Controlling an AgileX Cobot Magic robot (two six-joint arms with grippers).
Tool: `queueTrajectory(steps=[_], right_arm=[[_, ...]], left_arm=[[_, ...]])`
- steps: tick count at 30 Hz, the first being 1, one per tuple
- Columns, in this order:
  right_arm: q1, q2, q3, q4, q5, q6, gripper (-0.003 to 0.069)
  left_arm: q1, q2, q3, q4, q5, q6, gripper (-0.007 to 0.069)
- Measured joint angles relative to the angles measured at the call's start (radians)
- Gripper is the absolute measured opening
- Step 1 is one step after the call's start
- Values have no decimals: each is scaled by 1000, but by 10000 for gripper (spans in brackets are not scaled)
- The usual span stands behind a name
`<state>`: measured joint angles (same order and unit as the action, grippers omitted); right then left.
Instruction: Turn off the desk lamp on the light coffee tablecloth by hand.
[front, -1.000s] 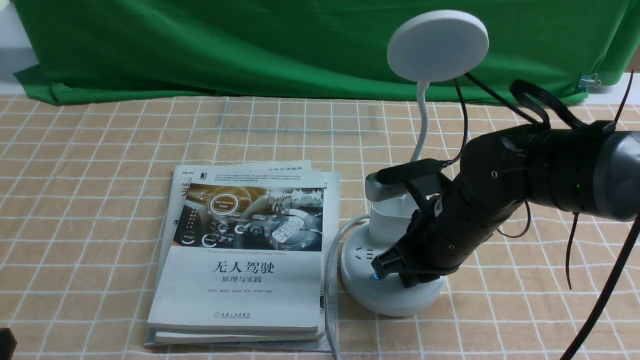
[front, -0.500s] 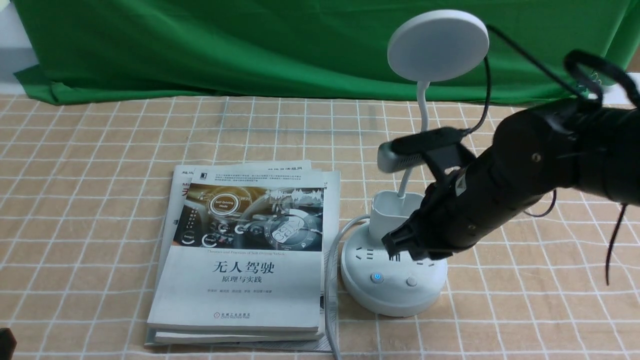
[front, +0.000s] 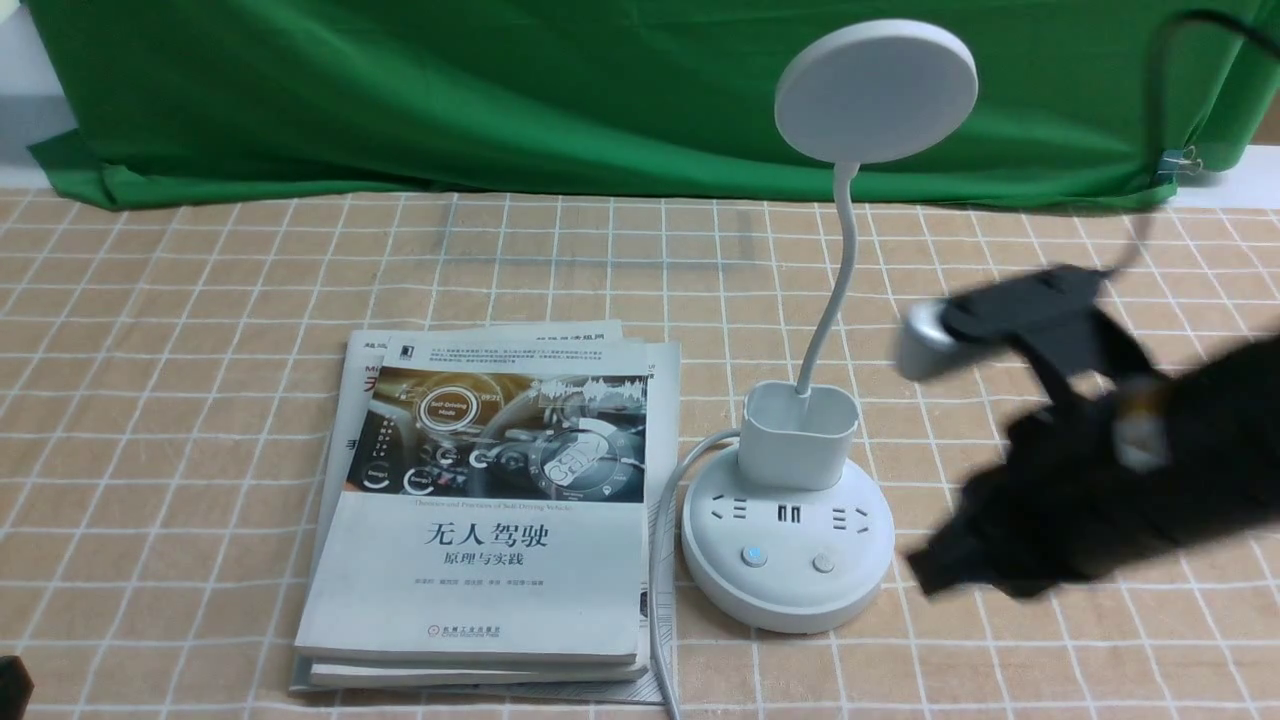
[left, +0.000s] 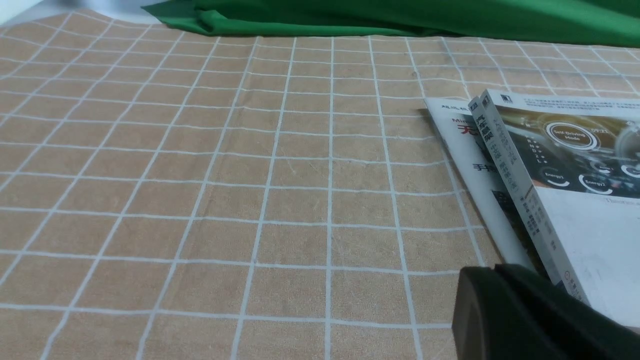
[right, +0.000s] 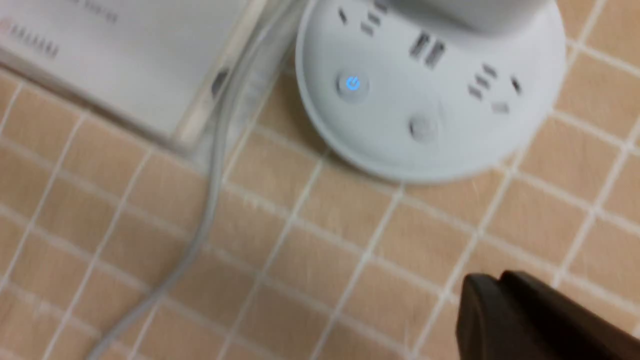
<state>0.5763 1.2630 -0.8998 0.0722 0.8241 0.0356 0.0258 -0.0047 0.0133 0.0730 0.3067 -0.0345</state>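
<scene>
The white desk lamp stands on the light coffee tablecloth (front: 200, 330), with its disc head (front: 876, 92) up on the gooseneck, the pen cup (front: 798, 440) empty and the round base (front: 790, 590) below. The base's left button (front: 754, 556) glows blue; the right button (front: 823, 563) is plain. Both buttons show in the right wrist view, the blue one (right: 352, 83) and the plain one (right: 423, 126). My right gripper (front: 925, 575), blurred, is shut and empty, apart from the base on its left; its fingertips (right: 492, 285) are together. My left gripper (left: 492, 272) is shut and empty beside the books.
A stack of books (front: 490, 520) lies just left of the lamp base, with the lamp's white cable (front: 660, 540) running between them toward the front edge. A green cloth backdrop (front: 500, 90) closes the far side. The books' spines show in the left wrist view (left: 520, 185).
My right gripper was down on the base's left button, then lifted and pulled away to the right. The blue button light still glows. The lamp and books have not moved.
</scene>
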Motion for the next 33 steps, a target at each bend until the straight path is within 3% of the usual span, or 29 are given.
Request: queueTrajectory(steps=[11,20,25,33], right_arm=[[0,-302,76,0,54,15,59],[-5,-444,114,-48,35,18,25],[-106,-588,277,-57,-148,14,26],[-367,-877,646,-72,-433,9,31]], left_arm=[[0,0,0,0,0,0,4],[0,0,0,0,0,0,4],[0,0,0,0,0,0,4],[0,0,0,0,0,0,4]])
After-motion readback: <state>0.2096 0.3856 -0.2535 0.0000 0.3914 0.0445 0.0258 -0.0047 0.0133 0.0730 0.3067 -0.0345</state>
